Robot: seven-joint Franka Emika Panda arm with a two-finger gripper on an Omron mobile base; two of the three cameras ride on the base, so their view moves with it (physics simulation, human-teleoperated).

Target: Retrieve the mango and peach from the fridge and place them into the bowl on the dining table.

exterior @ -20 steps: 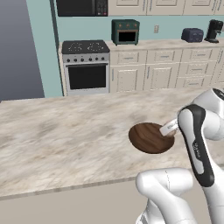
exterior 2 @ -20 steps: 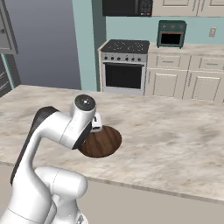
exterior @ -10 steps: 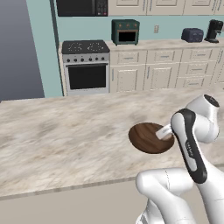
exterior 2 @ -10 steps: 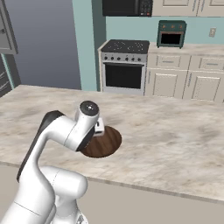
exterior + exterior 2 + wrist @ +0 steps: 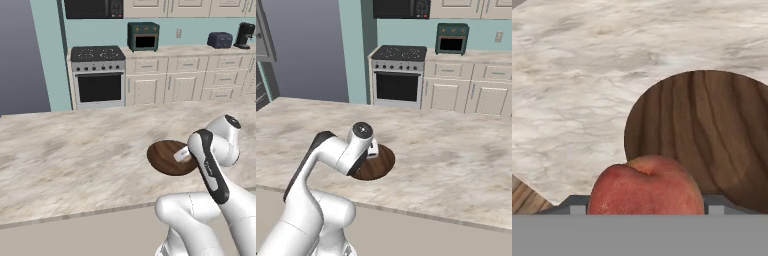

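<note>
My gripper [image 5: 646, 208] is shut on the peach [image 5: 647, 185], a pinkish-red round fruit held between the dark fingertips [image 5: 577, 206]. Just beyond and below it lies the dark brown bowl [image 5: 712, 130], and the part of its inside that shows is bare. The left base view puts the gripper [image 5: 181, 154] [image 5: 373, 149] over the right side of the bowl [image 5: 162, 155] [image 5: 381, 167], which sits on the pale marbled dining table [image 5: 75, 155] [image 5: 456, 160]. A sliver of the grey fridge [image 5: 261, 55] shows at the left edge. The mango is out of view.
Beyond the table stand a stove [image 5: 98, 75] [image 5: 398, 75] and white cabinets [image 5: 200, 75] carrying a green toaster oven [image 5: 143, 36], a toaster [image 5: 220, 39] and a coffee machine [image 5: 244, 35]. My own white arm [image 5: 210, 165] [image 5: 331, 155] arches over the table's near edge.
The hand with the peach has eased a little lower and further over the bowl. The bowl itself has stayed put.
</note>
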